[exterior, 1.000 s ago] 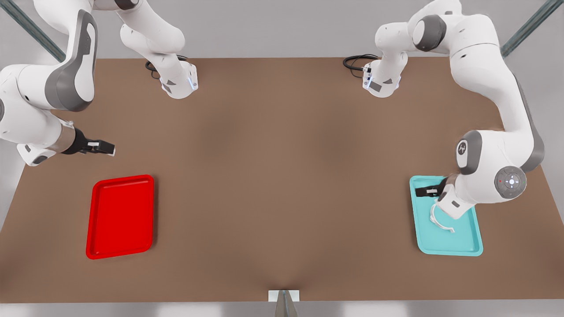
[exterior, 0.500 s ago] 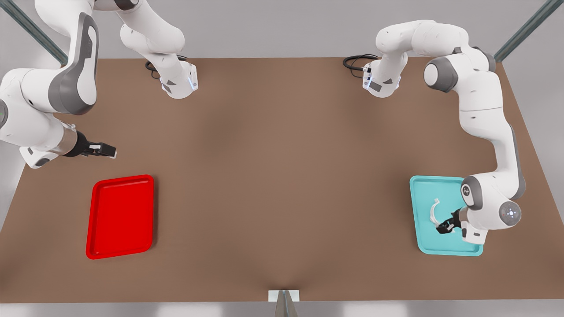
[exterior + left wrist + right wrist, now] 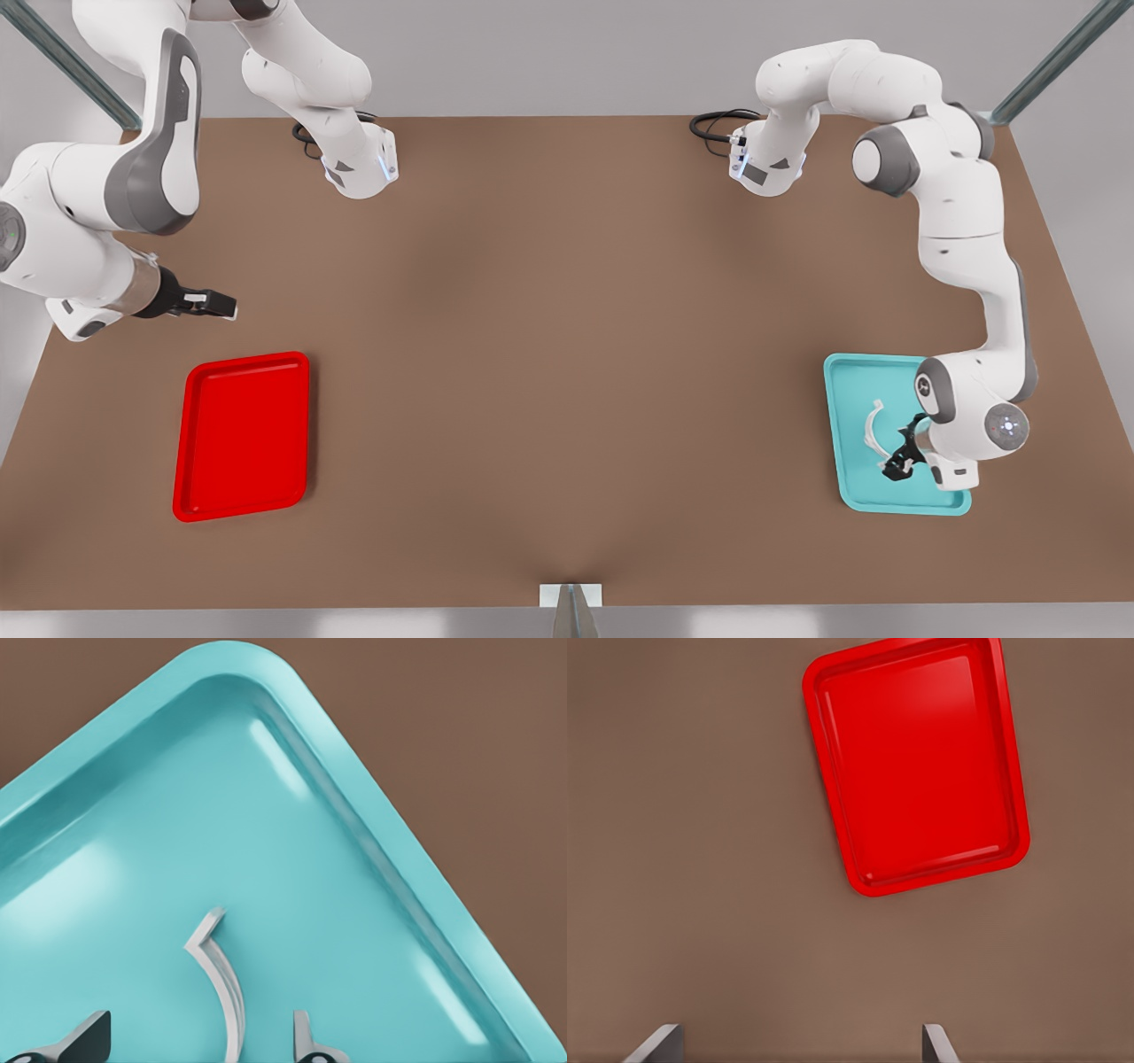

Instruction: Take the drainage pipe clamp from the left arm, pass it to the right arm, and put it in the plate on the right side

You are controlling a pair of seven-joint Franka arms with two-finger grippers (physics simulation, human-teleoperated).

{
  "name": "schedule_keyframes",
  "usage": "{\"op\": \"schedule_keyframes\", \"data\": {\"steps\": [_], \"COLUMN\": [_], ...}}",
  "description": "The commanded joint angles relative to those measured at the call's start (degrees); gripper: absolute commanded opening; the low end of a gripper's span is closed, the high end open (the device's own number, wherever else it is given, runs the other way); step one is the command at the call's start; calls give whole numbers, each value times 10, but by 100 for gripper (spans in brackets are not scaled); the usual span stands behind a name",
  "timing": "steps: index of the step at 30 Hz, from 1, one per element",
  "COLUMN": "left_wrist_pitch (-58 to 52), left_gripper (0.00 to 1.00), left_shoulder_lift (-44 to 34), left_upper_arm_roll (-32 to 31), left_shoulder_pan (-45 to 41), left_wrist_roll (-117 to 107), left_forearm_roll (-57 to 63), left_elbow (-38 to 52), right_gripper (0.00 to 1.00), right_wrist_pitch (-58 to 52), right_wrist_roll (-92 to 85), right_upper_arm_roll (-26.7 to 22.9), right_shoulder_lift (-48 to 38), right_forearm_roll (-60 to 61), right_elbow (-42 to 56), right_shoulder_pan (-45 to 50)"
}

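Black left end effector (image 3: 897, 454) straddles the clamp (image 3: 873, 427), fingers spread; right end effector (image 3: 217, 306) wide.

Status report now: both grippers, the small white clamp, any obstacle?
Left gripper open, straddling the thin white C-shaped pipe clamp lying in teal rectangular tray. Right gripper open, waiting beyond bright red rectangular tray. No obstacle.

The teal tray (image 3: 292, 735) looks like glossy, smooth plastic, with soft highlights along its rim and floor. The drainage pipe clamp (image 3: 221, 979) appears as matt white plastic. The red plate (image 3: 921, 762) has a smooth, shiny, plastic-like finish. The tabletop (image 3: 567, 337) is a matt, even brown. The arms' shells (image 3: 961, 190) are smooth white with grey covers.
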Motion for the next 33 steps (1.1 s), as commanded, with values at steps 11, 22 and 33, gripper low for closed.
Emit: {"op": "schedule_keyframes", "data": {"steps": [11,22,33], "left_wrist_pitch": [19,15,-132], "left_gripper": [54,21,21], "left_shoulder_lift": [4,4,-85], "left_upper_arm_roll": [0,0,-24], "left_shoulder_pan": [1,1,-79], "left_wrist_roll": [-129,-131,-135], "left_forearm_roll": [8,6,-1], "left_elbow": [-3,-3,3], "right_gripper": [100,100,100], "right_wrist_pitch": [5,8,10], "right_wrist_roll": [0,0,0], "right_upper_arm_roll": [0,1,1], "right_shoulder_lift": [-3,-2,0], "right_forearm_roll": [-3,-5,-5], "right_elbow": [-10,-13,-13], "right_shoulder_pan": [0,2,3]}}
